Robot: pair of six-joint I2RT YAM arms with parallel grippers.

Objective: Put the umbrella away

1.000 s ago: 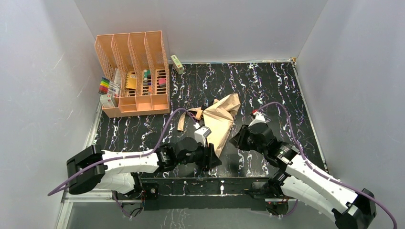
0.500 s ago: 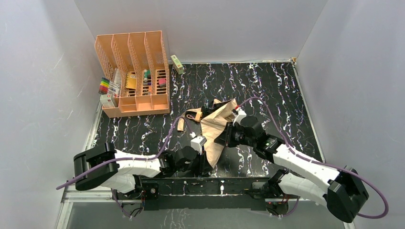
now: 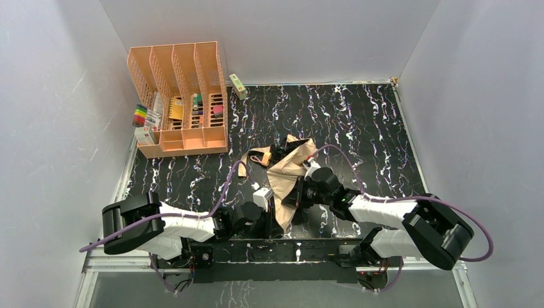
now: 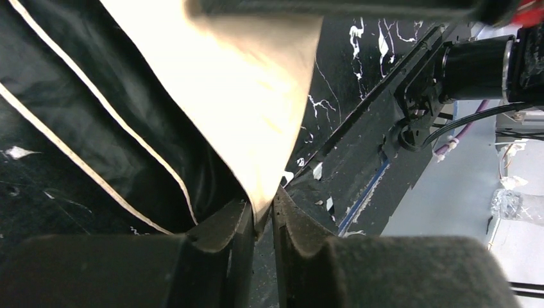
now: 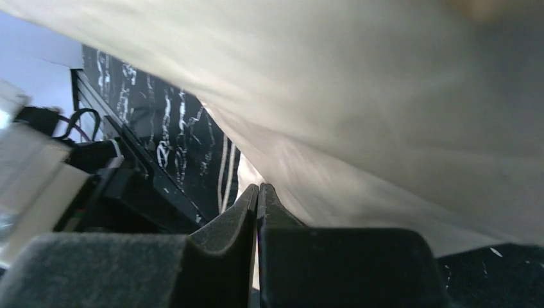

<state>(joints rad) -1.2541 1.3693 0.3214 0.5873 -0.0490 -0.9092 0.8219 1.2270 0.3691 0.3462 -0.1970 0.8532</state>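
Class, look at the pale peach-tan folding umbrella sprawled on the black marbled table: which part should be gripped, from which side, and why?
Grip the pale peach-tan folding umbrella by the thin, limp fabric edge at its near pointed corner, coming in low from the near side. The canopy is crumpled and partly lifted off the black marbled table, so an edge fits a gripper.

The pale peach-tan fabric folding umbrella (image 3: 290,173) has a black underside edged with thin cream piping. The desk (image 3: 372,122) is black, marbled with white veins. At 10 o'clock stands a peach-orange slotted plastic organizer (image 3: 183,77) with multicoloured markers (image 3: 140,115) beside it. A small pale green box (image 3: 238,86) lies at 11 o'clock. Purple cables (image 3: 224,186) cross the white-and-black robot arms (image 3: 173,226).
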